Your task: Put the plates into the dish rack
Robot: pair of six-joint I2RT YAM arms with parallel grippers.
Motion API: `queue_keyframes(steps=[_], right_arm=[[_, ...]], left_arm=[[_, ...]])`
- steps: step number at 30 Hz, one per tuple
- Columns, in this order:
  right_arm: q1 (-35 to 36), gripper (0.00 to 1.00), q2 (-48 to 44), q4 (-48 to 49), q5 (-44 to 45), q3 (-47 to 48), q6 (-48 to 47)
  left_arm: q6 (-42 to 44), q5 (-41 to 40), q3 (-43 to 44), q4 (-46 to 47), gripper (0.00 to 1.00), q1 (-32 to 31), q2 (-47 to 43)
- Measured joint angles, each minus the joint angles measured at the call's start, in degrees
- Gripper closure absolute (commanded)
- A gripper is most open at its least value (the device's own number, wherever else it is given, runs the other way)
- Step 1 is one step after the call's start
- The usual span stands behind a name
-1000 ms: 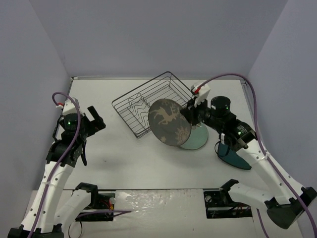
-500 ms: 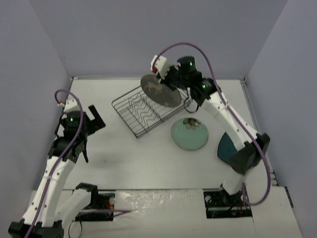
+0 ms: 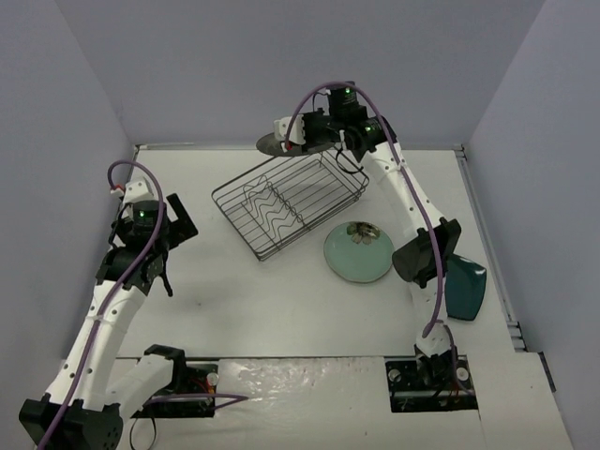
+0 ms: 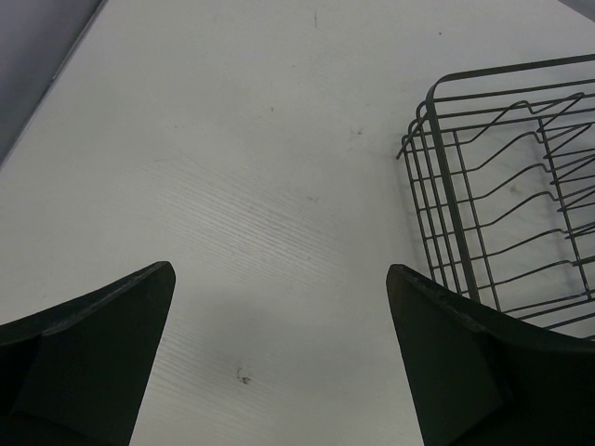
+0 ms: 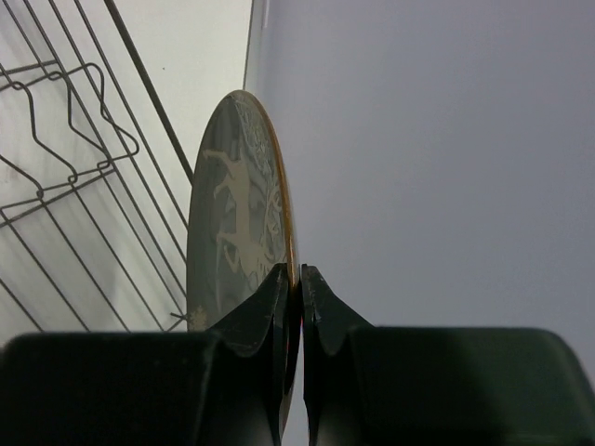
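My right gripper is shut on the rim of the grey deer plate and holds it high, above the far edge of the black wire dish rack. In the right wrist view the plate stands edge-on between my fingers, with the rack wires below left. The mint-green plate lies flat on the table right of the rack. The dark teal plate lies at the right edge. My left gripper is open and empty, left of the rack; its wrist view shows the rack corner.
A pattern is printed on the far part of the mint-green plate. The rack stands at an angle in the middle of the white table. Grey-violet walls close in the back and both sides.
My right arm has carried the grey deer plate from beside the mint-green plate back over the rack's far edge. The plate now shows nearly edge-on. My left arm has barely moved.
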Motion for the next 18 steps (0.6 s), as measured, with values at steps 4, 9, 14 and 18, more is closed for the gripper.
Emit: queue_keyframes(steps=[4,9,14,18], right_arm=[[-0.1,1.0,2.5,-1.5,-2.2,1.5,-6.0],[1.2,1.0,2.7,-3.2,-5.2,1.2,-8.5],[2.4,1.0,2.7,-2.5,-9.3,1.0,-9.2],[3.2,1.0,2.7,-2.5,-11.9,0.4,-9.9]], left_arm=[[0.0,-1.0,0.3,-0.6,0.03,0.0,0.9],[0.0,-2.0,1.1,-0.8,0.03,0.0,1.8],[0.2,-2.1,1.6,-0.8,0.03,0.0,3.1],[0.3,-2.1,1.6,-0.8,0.03,0.0,3.8]])
